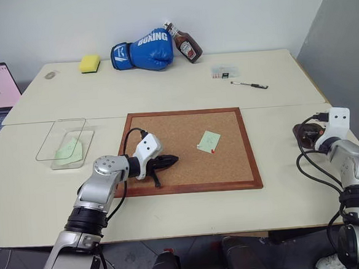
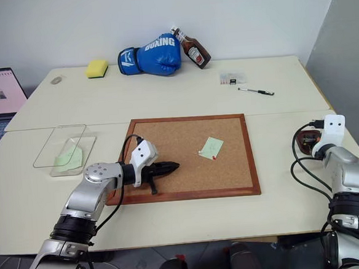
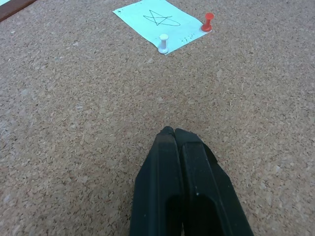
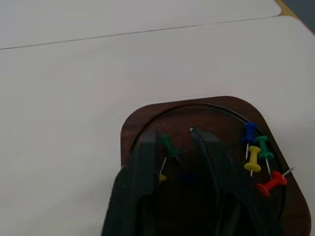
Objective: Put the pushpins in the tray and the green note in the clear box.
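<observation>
while the right gripper (image 4: 177,147) hangs over the tray (image 4: 147,123) at the table's 3 o'clock edge, its fingers stand slightly apart with a green pushpin (image 4: 170,146) between them, and whether it is pinched or already loose cannot be told. at least 5 pushpins (image 4: 260,160) lie in the tray already: blue, yellow, green, red, bunched at the rim, and another yellow one by the left finger.

left gripper (image 3: 173,132) has its fingers pressed together, holding nothing, tip low over the corkboard (image 1: 167,135) near its 7 o'clock corner.

green note (image 1: 208,141) sits on the corkboard at about 3 o'clock from centre, pinned by 2 pushpins along 1 edge: a white one (image 3: 163,43) and a red one (image 3: 208,22). a second green slip (image 1: 68,148) already lies in the clear box (image 1: 55,157) at the table's 9 o'clock side.

handling judgement: pins are tiny, hard, light and likely slick on the plastic head; take each by the waist of the head and pull straight out along the shaft, since a sideways pull may bend it or tear the paper. the note is thin, limp and nearly weightless, flat on cork, so there is little edge to catch. probably best pinched at a free corner once both pins are out, or lifted by the edge the pins raise.
</observation>
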{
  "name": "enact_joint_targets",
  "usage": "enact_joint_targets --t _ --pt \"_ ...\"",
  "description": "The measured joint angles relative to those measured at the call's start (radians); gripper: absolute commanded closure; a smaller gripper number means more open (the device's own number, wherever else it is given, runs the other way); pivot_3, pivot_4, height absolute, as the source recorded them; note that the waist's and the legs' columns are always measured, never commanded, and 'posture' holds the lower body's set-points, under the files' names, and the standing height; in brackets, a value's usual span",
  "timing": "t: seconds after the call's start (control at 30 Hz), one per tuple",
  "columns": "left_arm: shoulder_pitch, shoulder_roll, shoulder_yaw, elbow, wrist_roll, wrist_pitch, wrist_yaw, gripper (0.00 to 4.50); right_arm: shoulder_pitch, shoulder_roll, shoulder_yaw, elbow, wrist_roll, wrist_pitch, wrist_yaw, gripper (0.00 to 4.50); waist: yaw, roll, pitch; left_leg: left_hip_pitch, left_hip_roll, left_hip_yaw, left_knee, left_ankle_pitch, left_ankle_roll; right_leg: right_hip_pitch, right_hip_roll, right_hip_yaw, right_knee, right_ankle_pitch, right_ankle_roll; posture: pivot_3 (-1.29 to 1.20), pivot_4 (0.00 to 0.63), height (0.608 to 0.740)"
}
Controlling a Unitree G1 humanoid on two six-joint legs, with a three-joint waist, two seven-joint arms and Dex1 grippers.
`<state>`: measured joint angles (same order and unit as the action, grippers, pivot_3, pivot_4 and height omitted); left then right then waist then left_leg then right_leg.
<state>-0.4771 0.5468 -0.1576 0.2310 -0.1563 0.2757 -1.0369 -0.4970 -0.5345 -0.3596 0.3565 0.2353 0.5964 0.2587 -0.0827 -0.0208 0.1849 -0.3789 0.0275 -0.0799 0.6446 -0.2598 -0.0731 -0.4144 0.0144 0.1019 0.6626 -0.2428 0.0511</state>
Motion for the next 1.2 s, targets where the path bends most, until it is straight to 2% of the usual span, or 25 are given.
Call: enact_joint_targets --t 0.07,0.13,0.4,0.53,0.63,0.83,0.93,1.03,1.2 --pt "0.000 0.000 0.000 0.000 0.000 -0.001 0.000 4.50 0.001 -0.002 0.000 -0.003 -0.004 -0.002 -0.002 2.25 0.000 0.000 0.000 0.000 0.000 0.000 0.000 0.000 0.000 0.000 0.000 0.000 0.000 0.000 0.000 0.00 0.150 0.740" --pt "0.000 0.000 0.000 0.000 0.001 -0.003 0.000 4.50 0.006 -0.006 0.000 -0.019 -0.010 -0.003 -0.003 1.96 0.000 0.000 0.000 0.000 0.000 0.000 0.000 0.000 0.000 0.000 0.000 0.000 0.000 0.000 0.000 0.00 0.150 0.740" --pt "-0.002 0.000 0.000 0.003 0.002 -0.011 -0.001 4.50 0.014 -0.020 0.001 -0.156 -0.006 -0.009 0.010 1.96 0.000 0.000 0.000 0.000 0.000 0.000 0.000 0.000 0.000 0.000 0.000 0.000 0.000 0.000 0.000 0.00 0.150 0.740" --pt "-0.001 0.000 0.000 0.003 0.002 -0.016 -0.001 4.50 0.016 -0.048 0.011 -0.233 0.027 0.005 0.075 1.96 0.001 0.000 0.000 0.000 0.000 0.000 0.000 0.000 0.000 0.000 0.000 0.000 0.000 0.000 0.000 0.00 0.150 0.740" --pt "-0.001 0.000 0.000 0.006 0.003 -0.017 -0.001 4.50 0.028 -0.071 0.076 -0.333 0.075 0.027 0.195 1.96 0.000 0.000 0.000 0.000 0.000 -0.001 0.000 0.000 0.000 0.000 0.000 -0.001 0.000 0.000 0.000 0.00 0.150 0.740" --pt "-0.007 -0.001 -0.003 0.011 0.003 -0.021 -0.004 4.50 0.140 -0.083 0.316 -0.559 0.171 0.085 0.437 1.96 0.002 0.000 0.000 -0.001 0.000 -0.001 0.001 0.000 0.000 0.000 0.000 -0.001 -0.001 0.000 0.000 0.00 0.150 0.740" --pt "-0.009 -0.001 -0.003 0.015 0.003 -0.022 -0.004 4.50 0.144 -0.076 0.403 -0.598 0.146 0.048 0.468 1.96 0.002 0.000 0.000 -0.001 0.000 -0.001 0.001 0.000 0.000 0.000 0.000 -0.002 -0.001 0.000 0.000 0.00 0.150 0.740" --pt "-0.010 0.000 -0.003 0.017 0.003 -0.023 -0.005 4.50 0.141 -0.023 0.478 -0.585 0.110 0.009 0.468 1.96 0.002 0.000 0.000 0.000 0.000 -0.002 0.000 0.000 0.000 0.000 0.000 -0.002 0.000 0.000 0.000 0.00 0.150 0.740" --pt "-0.014 0.000 -0.006 0.022 0.004 -0.026 -0.009 4.50 0.071 0.060 0.542 -0.464 0.043 -0.070 0.455 1.96 0.002 0.000 0.000 -0.001 0.000 -0.001 0.001 0.000 0.000 0.000 0.000 -0.002 -0.001 0.000 0.000 0.00 0.150 0.740"
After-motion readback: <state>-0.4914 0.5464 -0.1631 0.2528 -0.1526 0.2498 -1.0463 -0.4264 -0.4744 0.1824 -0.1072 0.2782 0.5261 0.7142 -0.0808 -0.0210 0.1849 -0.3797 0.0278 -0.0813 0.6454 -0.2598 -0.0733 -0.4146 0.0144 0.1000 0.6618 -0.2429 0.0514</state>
